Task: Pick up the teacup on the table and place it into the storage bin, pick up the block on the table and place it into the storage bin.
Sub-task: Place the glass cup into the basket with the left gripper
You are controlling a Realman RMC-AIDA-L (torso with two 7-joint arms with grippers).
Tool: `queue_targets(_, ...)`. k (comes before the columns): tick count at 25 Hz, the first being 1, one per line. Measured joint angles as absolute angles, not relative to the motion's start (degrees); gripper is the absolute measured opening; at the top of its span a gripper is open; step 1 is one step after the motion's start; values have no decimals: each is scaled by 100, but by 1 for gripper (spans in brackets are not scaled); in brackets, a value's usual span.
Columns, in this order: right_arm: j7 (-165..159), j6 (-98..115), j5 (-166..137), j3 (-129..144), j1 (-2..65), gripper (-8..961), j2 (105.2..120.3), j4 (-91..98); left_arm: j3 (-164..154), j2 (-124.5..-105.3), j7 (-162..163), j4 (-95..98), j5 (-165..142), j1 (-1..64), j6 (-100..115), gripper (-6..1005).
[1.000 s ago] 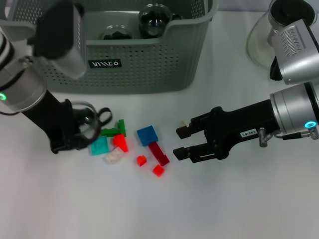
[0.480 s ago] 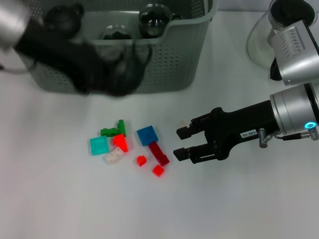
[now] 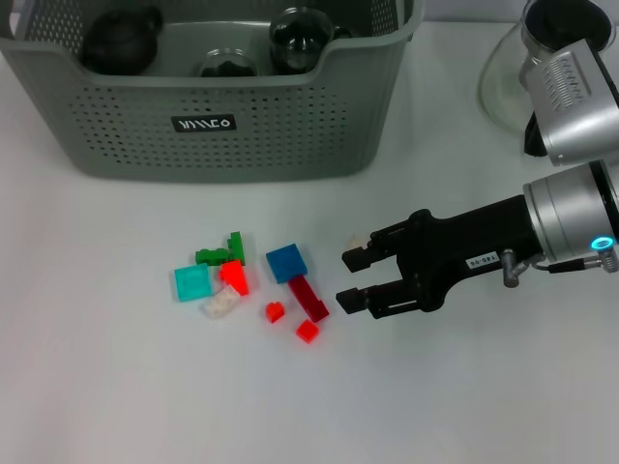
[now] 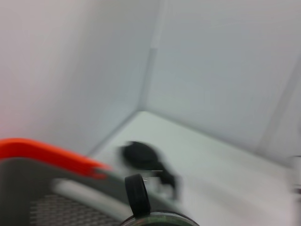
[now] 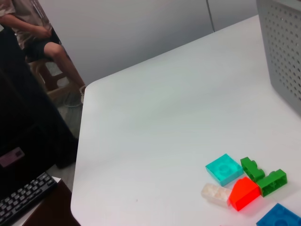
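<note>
1. The storage bin (image 3: 208, 92) stands at the table's (image 3: 145, 387) far left — three dark vessels sit inside it.
2. Nearer than the bin, a cluster of blocks (image 3: 251, 285) lies on the table.
3. The right gripper (image 3: 353, 277) sits just right of the blocks — jaws parted.
4. A glass teapot (image 3: 527, 68) stands far right.

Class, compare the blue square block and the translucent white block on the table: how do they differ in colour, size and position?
The blue square plastic block is opaque and saturated; the translucent white plastic block is pale and see-through. The blue one looks larger and squarer, the white one smaller and elongated. The blue block lies nearer the right end effector; the white one lies farther off, beside the teal tile. Both rest on the white table.
</note>
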State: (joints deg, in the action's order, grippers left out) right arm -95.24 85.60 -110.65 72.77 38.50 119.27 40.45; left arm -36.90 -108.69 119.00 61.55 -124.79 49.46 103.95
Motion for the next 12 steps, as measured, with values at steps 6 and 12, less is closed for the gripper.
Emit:
queue_targets(6, -9564, 8541, -11069, 7278, 3895, 584, 11932, 4021, -4394, -10897, 12207, 5780, -13406, 5266, 8719, 51)
queue_targets(12, -9604, 8539, -11072, 7278, 3927, 584, 11935, 4019, -4882, -10983, 12409, 5178, -14011, 5519, 7488, 51)
